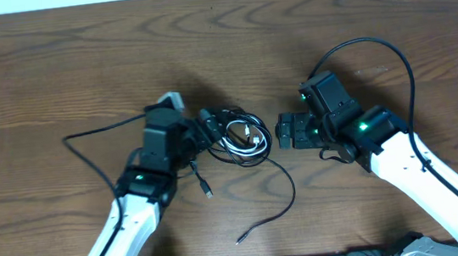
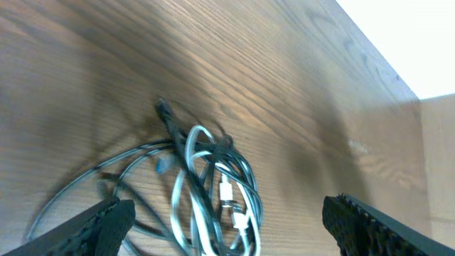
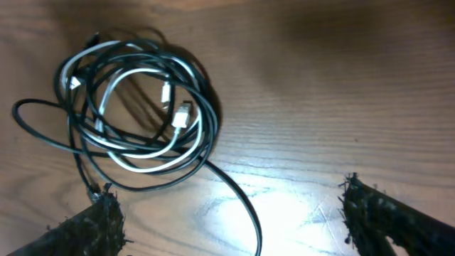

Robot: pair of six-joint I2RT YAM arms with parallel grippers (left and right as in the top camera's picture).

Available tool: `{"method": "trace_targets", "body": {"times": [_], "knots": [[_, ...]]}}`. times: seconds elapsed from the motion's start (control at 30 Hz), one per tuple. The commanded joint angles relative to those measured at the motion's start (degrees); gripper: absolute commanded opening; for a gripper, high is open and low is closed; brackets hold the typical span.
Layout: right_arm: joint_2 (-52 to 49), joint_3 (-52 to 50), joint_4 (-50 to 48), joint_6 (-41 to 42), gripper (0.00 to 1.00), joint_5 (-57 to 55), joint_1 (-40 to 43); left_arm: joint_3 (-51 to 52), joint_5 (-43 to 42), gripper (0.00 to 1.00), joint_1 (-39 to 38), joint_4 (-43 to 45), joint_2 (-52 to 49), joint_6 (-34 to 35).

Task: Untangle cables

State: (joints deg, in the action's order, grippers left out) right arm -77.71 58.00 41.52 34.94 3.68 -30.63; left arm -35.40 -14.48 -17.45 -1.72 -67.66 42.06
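Cables (image 1: 243, 137) lie in one tangled coil on the table (image 1: 328, 15), roughly mid-width and between the two pincers. The coil is mostly black loops with a white cable (image 1: 249, 140) wound through them. A white plug end (image 3: 183, 114) sits inside the ring. Two black tails leave the coil toward the near edge: a short one ends in a plug (image 1: 209, 194) beside the left arm, and a long one curves round to a plug (image 1: 241, 240) close to the near edge. Left pincer (image 1: 205, 124) is at the coil's left rim, released, fingers wide apart, nothing gripped; whether it touches the coil I cannot tell. Right pincer (image 1: 287, 130) is just right of the coil and apart from it, likewise released and empty. Around the work, each arm trails its own thicker cord: the left arm cord (image 1: 67, 142) loops out to the left, and the right arm cord (image 1: 356, 41) arcs over behind the right wrist. Both are clear of the coil. Green lights (image 1: 364, 127) glow on both arms. The table top is dark wood grain.
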Motion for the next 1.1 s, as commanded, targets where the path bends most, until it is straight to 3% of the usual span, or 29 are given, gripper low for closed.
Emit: {"method": "trace_targets", "body": {"times": [0.0,0.23,0.67,0.87,1.07], "knots": [[0.0,0.3,-2.5,1.4,0.75,1.5,-1.7,-0.4,0.6,0.91,4.5,-3.3,4.2,-1.6],[-5.3,0.3,-4.7,19.0,0.58,1.4,-5.1,-0.4,0.6,0.91,10.1,-7.8,8.7,-1.6],[-21.3,0.3,-16.6,32.8,0.33,11.5,-9.2,-0.4,2.6,0.91,11.2,-12.8,8.8,-1.6],[-23.0,0.3,-16.2,32.8,0.3,11.4,-9.5,-0.4,3.7,0.91,11.2,-13.0,8.6,-1.6],[-24.9,0.3,-16.7,32.8,0.36,8.6,-9.9,-0.4,3.6,0.91,11.2,-13.0,8.6,-1.6]]}}
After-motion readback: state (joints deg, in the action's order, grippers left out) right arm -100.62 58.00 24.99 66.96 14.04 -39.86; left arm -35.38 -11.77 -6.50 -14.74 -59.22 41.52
